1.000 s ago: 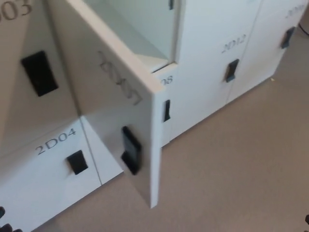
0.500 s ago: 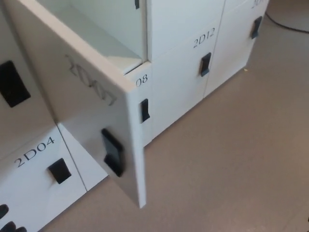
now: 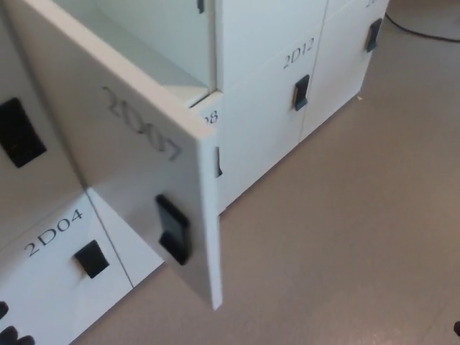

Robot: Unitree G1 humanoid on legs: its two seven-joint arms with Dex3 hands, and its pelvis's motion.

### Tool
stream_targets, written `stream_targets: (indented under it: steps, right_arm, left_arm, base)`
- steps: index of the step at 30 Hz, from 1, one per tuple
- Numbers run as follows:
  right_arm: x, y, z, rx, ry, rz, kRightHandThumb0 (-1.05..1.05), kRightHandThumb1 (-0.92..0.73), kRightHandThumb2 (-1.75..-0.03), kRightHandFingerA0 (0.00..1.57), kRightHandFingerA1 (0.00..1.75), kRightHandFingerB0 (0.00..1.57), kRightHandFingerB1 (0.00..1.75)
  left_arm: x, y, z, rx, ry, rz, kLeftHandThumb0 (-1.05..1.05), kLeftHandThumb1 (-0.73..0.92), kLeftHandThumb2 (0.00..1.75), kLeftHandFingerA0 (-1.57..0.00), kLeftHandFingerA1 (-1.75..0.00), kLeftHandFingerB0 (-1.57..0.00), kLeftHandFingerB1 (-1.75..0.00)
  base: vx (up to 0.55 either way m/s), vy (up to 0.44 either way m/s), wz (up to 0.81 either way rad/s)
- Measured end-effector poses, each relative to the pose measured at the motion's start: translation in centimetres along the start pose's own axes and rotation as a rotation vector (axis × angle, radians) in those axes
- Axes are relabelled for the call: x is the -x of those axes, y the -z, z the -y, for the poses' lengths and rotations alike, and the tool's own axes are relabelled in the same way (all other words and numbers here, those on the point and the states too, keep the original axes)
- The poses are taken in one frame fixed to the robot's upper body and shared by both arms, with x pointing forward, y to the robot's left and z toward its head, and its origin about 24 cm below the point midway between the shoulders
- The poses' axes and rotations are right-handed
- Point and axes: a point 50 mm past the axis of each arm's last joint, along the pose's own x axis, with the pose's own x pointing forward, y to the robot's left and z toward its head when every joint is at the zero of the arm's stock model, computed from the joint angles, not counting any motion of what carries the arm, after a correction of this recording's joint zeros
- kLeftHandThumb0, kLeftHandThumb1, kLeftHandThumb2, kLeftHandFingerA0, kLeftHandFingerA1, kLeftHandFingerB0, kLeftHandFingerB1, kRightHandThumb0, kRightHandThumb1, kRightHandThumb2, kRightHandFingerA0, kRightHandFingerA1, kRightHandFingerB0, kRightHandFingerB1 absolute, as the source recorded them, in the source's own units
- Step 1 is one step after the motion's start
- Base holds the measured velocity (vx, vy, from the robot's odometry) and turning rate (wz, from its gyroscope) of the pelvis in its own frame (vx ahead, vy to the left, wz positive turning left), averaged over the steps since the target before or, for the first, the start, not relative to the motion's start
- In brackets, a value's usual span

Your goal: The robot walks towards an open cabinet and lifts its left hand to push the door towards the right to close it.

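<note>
Nearest of all, a scrap of black at the bottom left corner is probably the tip of the left hand (image 3: 8, 332), low and well apart from the open door (image 3: 129, 165); too little shows to tell how its fingers are set or whether it holds anything. The right hand shows no more than a dark speck at the bottom right edge, so nothing can be said of it either.

Just beyond, the door swings out toward the camera, its free edge (image 3: 214, 223) nearest, its face marked 2D07 and carrying a black handle (image 3: 173, 230). Left of the door and below it sits the closed locker 2D04 (image 3: 54, 231). Behind the door lies its empty compartment (image 3: 144, 43); right of that, farther back, locker 2D12 (image 3: 298, 54).

By my reading the approach is in hand and no push has begun. Next, the left hand must rise to the door's face near the handle and press rightward.
</note>
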Motion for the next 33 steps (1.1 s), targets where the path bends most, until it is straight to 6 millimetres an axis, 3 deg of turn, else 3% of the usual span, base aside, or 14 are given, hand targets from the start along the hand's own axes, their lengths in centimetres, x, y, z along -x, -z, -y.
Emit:
stream_targets:
  steps: [10,19,24,33]
  right_arm:
    - [0.2,-0.2,0.6,0.008,0.019,0.008,-0.19,-0.64,-0.58,0.67,0.48,0.53,0.43]
    - [0.1,0.1,0.2,0.003,0.011,0.003,-0.19,-0.65,-0.59,0.66,0.48,0.52,0.42]
    - [0.2,-0.2,0.4,0.008,0.017,0.012,-0.19,-0.65,-0.59,0.64,0.47,0.52,0.42]
    - [0.2,0.1,0.1,0.014,0.008,0.006,-0.19,-0.64,-0.59,0.64,0.47,0.52,0.42]
  left_arm:
    - [-0.2,0.0,0.4,0.001,0.017,0.0,-0.18,0.63,0.58,-0.68,-0.5,-0.52,-0.43]
    - [-0.2,-0.3,0.3,-0.011,0.017,0.008,-0.19,0.63,0.58,-0.68,-0.5,-0.52,-0.43]
    - [-0.5,-1.1,0.8,-0.017,0.036,0.031,-0.2,0.62,0.58,-0.67,-0.5,-0.52,-0.42]
    - [-0.3,-0.4,0.6,-0.013,0.031,0.008,-0.2,0.61,0.57,-0.67,-0.49,-0.52,-0.42]
  base:
    - [-0.04,-0.127,-0.05]
    - [-0.01,0.152,-0.08]
    - [0.06,0.117,0.55]
    - [0.07,0.172,-0.07]
